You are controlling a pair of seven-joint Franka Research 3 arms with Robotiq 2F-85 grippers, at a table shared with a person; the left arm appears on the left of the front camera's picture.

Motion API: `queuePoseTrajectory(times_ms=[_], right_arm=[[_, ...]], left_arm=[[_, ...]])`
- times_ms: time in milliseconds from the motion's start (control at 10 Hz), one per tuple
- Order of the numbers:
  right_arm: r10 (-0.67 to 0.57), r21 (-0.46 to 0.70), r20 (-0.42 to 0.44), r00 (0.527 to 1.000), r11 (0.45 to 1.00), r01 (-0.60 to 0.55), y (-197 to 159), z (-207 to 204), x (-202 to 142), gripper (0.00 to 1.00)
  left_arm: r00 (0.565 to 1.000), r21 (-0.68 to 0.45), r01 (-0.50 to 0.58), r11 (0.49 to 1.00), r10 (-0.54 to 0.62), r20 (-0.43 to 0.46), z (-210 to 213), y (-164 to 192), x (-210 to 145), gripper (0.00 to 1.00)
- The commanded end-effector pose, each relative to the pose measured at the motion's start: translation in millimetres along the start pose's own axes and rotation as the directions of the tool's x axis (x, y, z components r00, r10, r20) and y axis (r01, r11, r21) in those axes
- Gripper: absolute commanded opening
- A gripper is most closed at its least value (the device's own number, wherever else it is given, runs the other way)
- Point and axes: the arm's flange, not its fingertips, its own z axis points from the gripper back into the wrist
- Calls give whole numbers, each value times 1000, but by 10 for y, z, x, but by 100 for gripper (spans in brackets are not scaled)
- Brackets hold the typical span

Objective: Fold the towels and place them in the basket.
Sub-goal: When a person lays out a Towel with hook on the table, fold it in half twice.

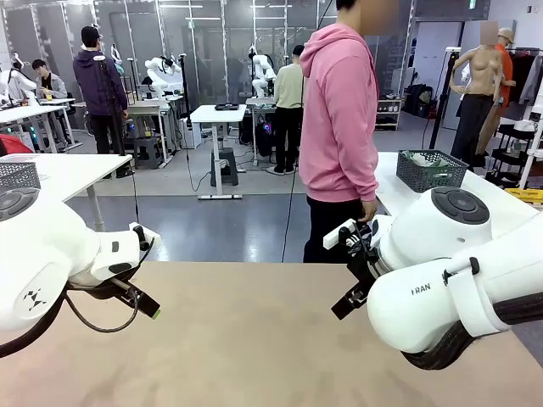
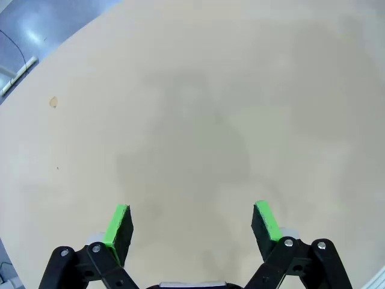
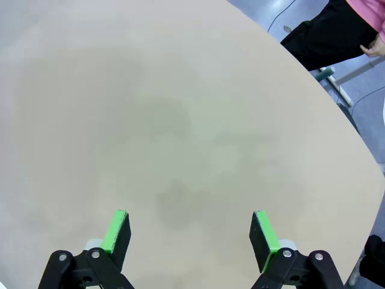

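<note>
**Left gripper** [image 2: 192, 220]: we find it hovering over the worktop [image 1: 254, 339] on the left side. Its green-padded fingers [image 2: 119, 224] are spread wide, with nothing between them.

**Right gripper** [image 3: 190, 226]: it hangs above the right side of the worktop. Its fingers [image 3: 263, 232] are likewise spread wide and empty.

**Worktop:** we note a plain tan surface under both grippers.

**Basket** [image 1: 433, 174]: we place it, dark and mesh-walled, on a white table [image 1: 386, 191] beyond the worktop's far right corner, well apart from both arms. Something pale lies in it. We cannot tell whether it is a towel.

**Person** [image 1: 339, 119]: they stand in a pink hooded top at the far edge, right of middle, with one hand [image 1: 367, 209] hanging at the side and holding nothing.

**Step in hand:** we judge that the task is at its very start, with no fold begun and nothing placed.

**Next move calls for:**
- A towel must first be laid flat within reach of both arms.
- The basket needs to be brought near.
- Each gripper then has to drop to a corner of one short edge.
- The fingers pinch the terry against the worktop.
- Both grippers carry that edge over evenly together.
</note>
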Motion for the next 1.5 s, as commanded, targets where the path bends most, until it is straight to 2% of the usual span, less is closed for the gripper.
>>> queuePoseTrajectory(times_ms=[0, 100, 200, 300, 400, 600, 800, 1000, 1200, 1400], right_arm=[[-3, 0, 0, 1000, 1000, 3, -1, 0, 0, 100], [0, 0, 0, 1000, 1000, 0, 0, 0, 0, 100], [-65, 70, 19, 998, 996, 63, -116, 332, 183, 100], [-138, 144, -29, 990, 979, 141, -245, 677, 332, 100], [-160, 158, 18, 987, 975, 155, -388, 1075, 475, 100], [-148, 120, 33, 988, 982, 143, -622, 1865, 615, 100], [-108, 80, 51, 993, 991, 103, -775, 2630, 518, 100], [-96, 22, 73, 993, 995, 94, -877, 3178, 285, 100], [-136, -12, 98, 986, 990, 138, -950, 3702, -43, 100], [-157, -45, 108, 982, 986, 163, -1012, 4032, -285, 100]], left_arm=[[1000, 0, -1, 1000, 1, 0, 0, 6, -1, 100], [1000, 0, 0, 1000, 0, 0, 0, 0, 0, 100], [999, -62, -16, 998, 18, 30, 336, 89, 122, 100], [999, -75, -22, 997, 24, 29, 682, 166, 210, 100], [999, -75, -16, 997, 19, 39, 1071, 251, 295, 100], [999, -131, -45, 990, 45, 1, 1971, 456, 396, 100], [1000, -195, -23, 981, 25, 8, 2921, 593, 379, 100], [996, -173, -24, 985, 38, 76, 3622, 664, 238, 100], [994, -139, -13, 990, 27, 103, 4182, 634, -18, 100], [987, -97, -28, 995, 42, 153, 4517, 605, -238, 100]])
